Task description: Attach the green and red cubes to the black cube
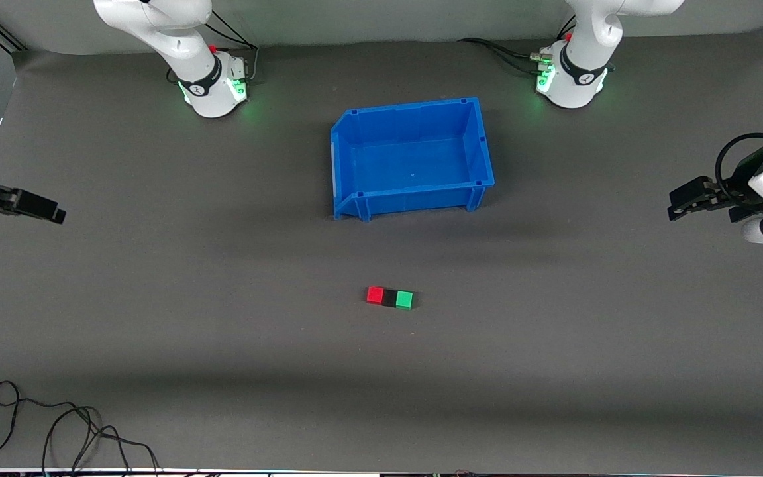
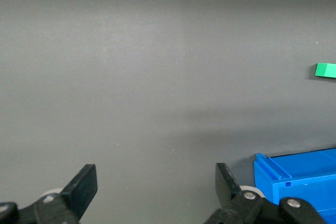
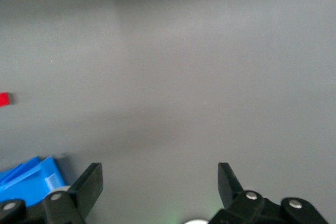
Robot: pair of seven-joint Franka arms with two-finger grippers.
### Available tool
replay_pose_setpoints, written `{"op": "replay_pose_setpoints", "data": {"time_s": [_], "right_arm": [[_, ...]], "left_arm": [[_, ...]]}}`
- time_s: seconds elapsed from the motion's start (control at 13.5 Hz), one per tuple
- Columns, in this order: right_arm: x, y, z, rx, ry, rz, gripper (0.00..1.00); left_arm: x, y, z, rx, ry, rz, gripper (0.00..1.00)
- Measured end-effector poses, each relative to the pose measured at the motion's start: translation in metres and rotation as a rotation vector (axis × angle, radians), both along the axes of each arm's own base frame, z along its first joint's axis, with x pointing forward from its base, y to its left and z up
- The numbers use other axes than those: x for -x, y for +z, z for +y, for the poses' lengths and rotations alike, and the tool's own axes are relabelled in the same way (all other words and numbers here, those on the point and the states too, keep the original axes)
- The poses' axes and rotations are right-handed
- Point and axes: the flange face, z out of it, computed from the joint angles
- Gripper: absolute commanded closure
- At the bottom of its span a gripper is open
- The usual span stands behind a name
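From the front, the three cubes sit in a tight row on the mat, nearer the camera than the blue bin (image 1: pixel 412 157), at about six o'clock from it. The red cube (image 1: pixel 375 295) is at the right arm's end of the row, the black cube (image 1: pixel 389 297) in the middle, the green cube (image 1: pixel 405 299) at the left arm's end; each coloured one appears to touch the black one. The bin looks empty. The right gripper (image 1: pixel 50 212) hangs over bare mat at nine o'clock from the bin, out by the table's edge, and the left gripper (image 1: pixel 679 202) over bare mat at three o'clock; both are well apart from the cubes and hold nothing.

In the left wrist view the left gripper's fingers (image 2: pixel 84 184) stand spread wide with only mat between them; a corner of the bin (image 2: pixel 299 177) and an edge of the green cube (image 2: pixel 325 70) show.

In the right wrist view the right gripper's fingers (image 3: pixel 90 182) are likewise apart and empty, with a bit of the bin (image 3: pixel 29 184) and a sliver of the red cube (image 3: pixel 4 99) in sight.

My judgement: the joining looks done, the left arm waits while the right still moves, and nothing seems left but perhaps a check that the row holds together
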Motion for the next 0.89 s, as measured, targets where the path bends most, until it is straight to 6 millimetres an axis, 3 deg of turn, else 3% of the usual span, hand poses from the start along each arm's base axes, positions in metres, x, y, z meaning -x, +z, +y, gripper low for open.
{"op": "replay_pose_setpoints", "data": {"time_s": [0.15,0.37,0.89], "right_arm": [[0.008,-0.012,-0.006,-0.002,0.009,-0.007,0.01],[0.018,-0.01,-0.006,-0.003,0.01,-0.012,0.01],[0.019,-0.019,0.005,-0.004,0.037,-0.011,0.01]], "left_arm": [[0.0,-0.002,0.002,0.005,0.0,0.002,0.0],[0.0,-0.002,0.006,0.005,0.006,0.003,0.0],[0.002,-0.002,0.005,0.005,0.003,0.01,0.0]]}}
